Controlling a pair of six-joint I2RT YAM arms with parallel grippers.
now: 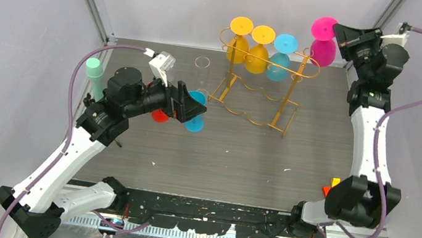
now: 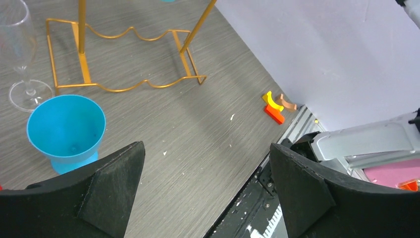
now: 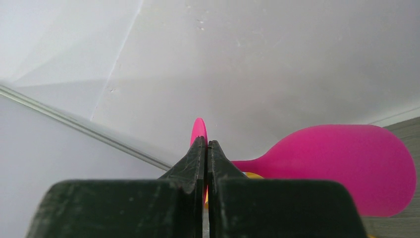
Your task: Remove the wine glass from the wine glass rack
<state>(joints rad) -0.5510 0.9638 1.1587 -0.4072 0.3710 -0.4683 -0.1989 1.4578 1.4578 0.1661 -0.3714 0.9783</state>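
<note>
The gold wire wine glass rack (image 1: 255, 97) stands at the back middle of the table, with two yellow glasses (image 1: 248, 48) and a teal glass (image 1: 280, 60) hanging upside down from its top rail. My right gripper (image 1: 336, 38) is shut on the foot of a pink wine glass (image 1: 324, 48), held upside down in the air just right of the rack's right end. In the right wrist view the pink foot (image 3: 199, 130) sits edge-on between the shut fingers (image 3: 190, 163), bowl (image 3: 346, 166) to the right. My left gripper (image 1: 188, 111) is open and empty over the table's left.
A blue glass (image 2: 67, 126) stands upright by my left gripper (image 2: 205, 148), with a clear wine glass (image 2: 20, 54) behind it and the rack's wavy base (image 2: 124, 59) beyond. A green glass (image 1: 94, 71) and a red object (image 1: 160, 115) are at left. Small coloured pieces (image 2: 273, 106) lie near the right arm's base.
</note>
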